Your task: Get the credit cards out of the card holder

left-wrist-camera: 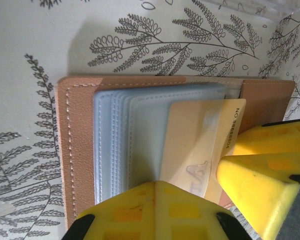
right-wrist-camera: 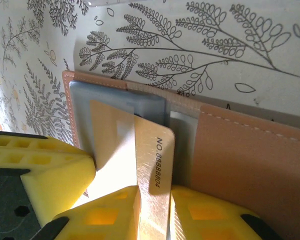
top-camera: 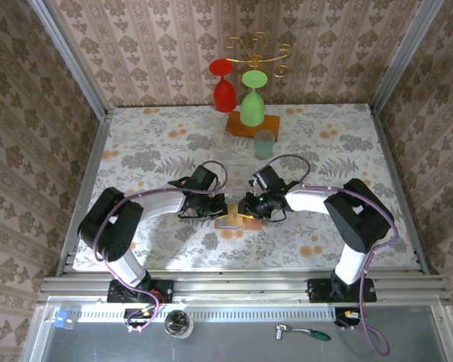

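Note:
The tan-brown card holder point(top-camera: 238, 222) lies open on the flowered table between both arms. Its grey-blue pocket panels point(left-wrist-camera: 115, 145) face up, framed by the leather rim point(left-wrist-camera: 80, 150). My left gripper point(left-wrist-camera: 156, 182) is shut, its joined tips resting on the pockets' near edge. An orange credit card point(left-wrist-camera: 195, 145) sticks partly out of a pocket, slanted. My right gripper point(right-wrist-camera: 155, 192) is closing on that card point(right-wrist-camera: 157, 150), which rises between its two yellow fingers beside the leather flap point(right-wrist-camera: 250, 160). The right gripper's finger point(left-wrist-camera: 260, 175) shows in the left wrist view.
At the back of the table an orange-brown wooden block point(top-camera: 249, 124) stands under a gold rack point(top-camera: 258, 49) hung with a red glass point(top-camera: 223, 87) and a green glass point(top-camera: 253, 102). A teal cup point(top-camera: 264, 143) stands just behind the grippers.

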Robot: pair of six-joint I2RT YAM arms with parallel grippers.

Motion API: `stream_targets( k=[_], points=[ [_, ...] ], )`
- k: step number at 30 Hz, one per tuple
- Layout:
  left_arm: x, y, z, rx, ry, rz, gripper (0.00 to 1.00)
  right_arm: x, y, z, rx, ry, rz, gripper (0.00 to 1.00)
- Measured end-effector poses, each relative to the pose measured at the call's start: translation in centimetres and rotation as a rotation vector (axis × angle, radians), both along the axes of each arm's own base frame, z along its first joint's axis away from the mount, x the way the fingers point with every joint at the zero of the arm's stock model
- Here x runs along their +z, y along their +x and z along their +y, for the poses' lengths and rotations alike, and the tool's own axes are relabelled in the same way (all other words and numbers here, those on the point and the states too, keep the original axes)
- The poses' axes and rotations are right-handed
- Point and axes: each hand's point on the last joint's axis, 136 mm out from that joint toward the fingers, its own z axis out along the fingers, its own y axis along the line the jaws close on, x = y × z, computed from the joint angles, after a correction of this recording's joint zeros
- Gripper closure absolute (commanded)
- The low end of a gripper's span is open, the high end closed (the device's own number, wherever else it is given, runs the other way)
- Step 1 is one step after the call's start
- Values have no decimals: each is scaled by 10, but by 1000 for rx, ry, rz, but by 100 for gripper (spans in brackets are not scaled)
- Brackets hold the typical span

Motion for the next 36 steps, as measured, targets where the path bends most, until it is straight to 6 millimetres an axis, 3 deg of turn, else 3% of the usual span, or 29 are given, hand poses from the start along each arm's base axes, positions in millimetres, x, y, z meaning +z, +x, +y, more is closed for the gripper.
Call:
stream_targets(
  k=[16,24,36],
  points=[
    [0,3,3,13,-6,2,100,0,7,-8,-42,40,0,88],
    [1,6,10,31,-10,-4,100,17,14,-25,-75,48,-29,89],
    [7,6,10,41,-25,-15,100,40,0,-38,-39,2,-62,94]
  ],
)
